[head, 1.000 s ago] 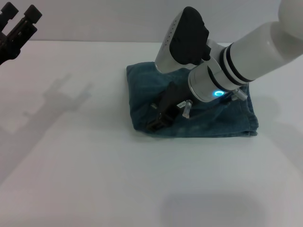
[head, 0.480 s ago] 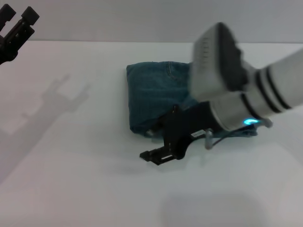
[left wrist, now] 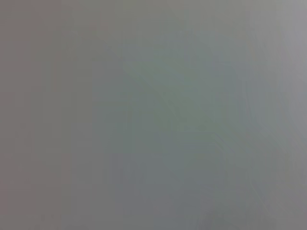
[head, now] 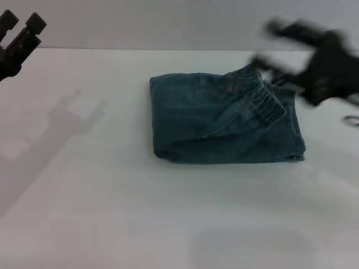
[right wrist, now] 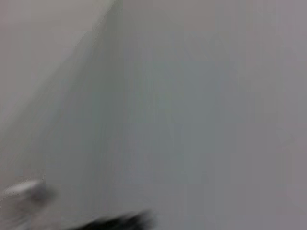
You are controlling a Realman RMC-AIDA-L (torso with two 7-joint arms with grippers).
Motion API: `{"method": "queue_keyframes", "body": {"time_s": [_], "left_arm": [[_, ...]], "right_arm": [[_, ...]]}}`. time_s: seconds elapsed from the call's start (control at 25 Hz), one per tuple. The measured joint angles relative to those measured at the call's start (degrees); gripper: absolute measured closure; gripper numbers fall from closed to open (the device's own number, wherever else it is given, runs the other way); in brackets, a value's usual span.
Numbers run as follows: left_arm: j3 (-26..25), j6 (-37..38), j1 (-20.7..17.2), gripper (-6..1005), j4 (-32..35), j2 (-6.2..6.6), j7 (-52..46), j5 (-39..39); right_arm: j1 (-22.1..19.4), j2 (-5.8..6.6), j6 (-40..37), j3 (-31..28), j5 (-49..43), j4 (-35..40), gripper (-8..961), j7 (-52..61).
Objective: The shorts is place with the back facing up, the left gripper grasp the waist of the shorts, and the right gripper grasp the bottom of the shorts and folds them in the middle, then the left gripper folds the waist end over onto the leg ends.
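The shorts (head: 224,117) are lying folded into a compact rectangle at the table's (head: 84,213) centre, elastic waistband on top. The right gripper (head: 291,50) is hanging at two o'clock, fingers spread, gripping nothing. The left gripper (head: 19,25) is hovering at ten o'clock, fingers parted, empty.

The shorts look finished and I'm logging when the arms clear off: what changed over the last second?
The right gripper lifted off the shorts, swung past their near edge, then pulled back to the far right, holding nothing. That uncovered the gathered waistband on top. The folded shorts stayed put, and the left gripper stayed parked at the far left.
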State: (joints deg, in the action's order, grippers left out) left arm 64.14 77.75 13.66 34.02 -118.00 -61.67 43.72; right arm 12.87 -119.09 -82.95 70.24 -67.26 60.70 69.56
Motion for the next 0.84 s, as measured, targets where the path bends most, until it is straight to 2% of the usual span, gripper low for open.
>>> {"method": "queue_keyframes", "body": {"time_s": [0.12,0.2,0.24,0.28,0.32,0.36,0.44,0.52,0.72,0.84], "left_arm": [[-0.49,0.20,-0.68,197,-0.48,0.02,0.63,-0.07],[-0.76,0.80,-1.26,197,-0.66,-0.09,2.20,-0.10],[-0.83,1.58,-1.63,197,-1.08,-0.18,3.74,-0.23],[-0.95,4.31,-2.12,197,-3.14,-0.32,8.30,-1.83],[-0.95,4.31,-2.12,197,-3.14,-0.32,8.30,-1.83],[-1.00,6.35,-2.20,197,-5.40,-0.37,11.74,-3.80],[-1.03,10.60,-2.02,197,-11.10,-0.43,18.30,-8.35],[-1.03,14.41,-1.59,197,-16.30,-0.45,23.35,-13.04],[-1.04,20.41,-1.20,197,-24.15,-0.83,33.05,-21.76],[-1.04,22.13,-0.73,197,-26.71,-0.75,34.07,-23.85]], "right_arm": [[-2.34,0.00,-0.03,-3.36,11.04,-8.21,320,-11.96],[-2.68,-0.10,-0.43,-6.01,19.75,-15.65,320,-18.54],[-2.58,-0.18,-1.55,-7.06,27.12,-21.66,320,-23.89],[-1.94,-0.20,-3.93,-7.61,36.49,-29.27,320,-32.06],[-1.26,-0.15,-5.53,-7.72,41.28,-33.97,320,-36.78],[-1.26,-0.15,-5.53,-7.72,41.28,-33.97,320,-36.78],[0.37,-0.04,-8.24,-7.84,48.51,-41.39,320,-44.32],[0.99,-0.04,-8.78,-8.06,51.75,-44.18,320,-47.62],[3.11,-0.23,-9.17,-8.28,60.93,-49.69,320,-53.79],[3.57,-0.08,-9.25,-8.31,62.65,-51.20,320,-54.43]]}}
